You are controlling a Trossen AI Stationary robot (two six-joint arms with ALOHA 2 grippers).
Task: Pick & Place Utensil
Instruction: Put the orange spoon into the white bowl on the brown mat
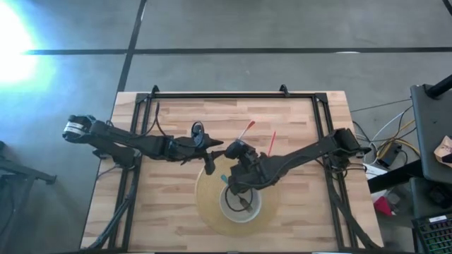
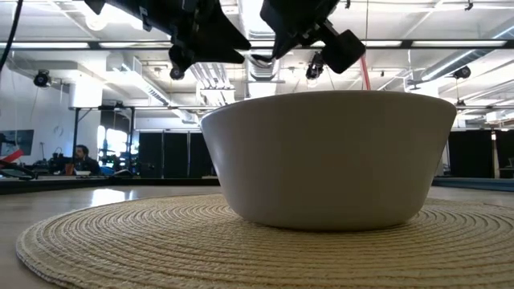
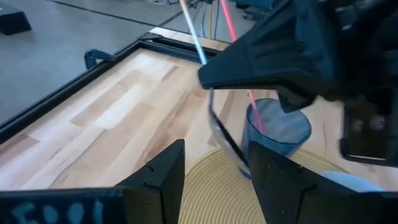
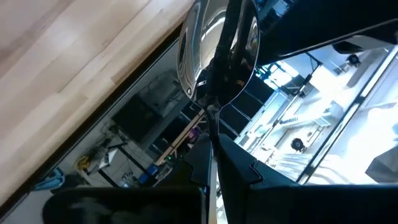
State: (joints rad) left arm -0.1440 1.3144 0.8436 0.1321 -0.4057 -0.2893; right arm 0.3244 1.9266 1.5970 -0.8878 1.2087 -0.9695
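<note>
Spoon lifted, placement into bowl pending.

Right gripper (image 4: 214, 146) fingers clenched on a metal spoon (image 4: 217, 50), whose bowl end sticks out just past the fingertips, held beyond the white bowl (image 1: 240, 202) on the woven placemat (image 1: 212, 215); spoon not yet in it. Left gripper (image 3: 214, 168) released and empty; beyond its fingers a blue cup (image 3: 278, 127) holds thin sticks (image 3: 235, 37). Pick looks done, handover to left gripper next.
</note>
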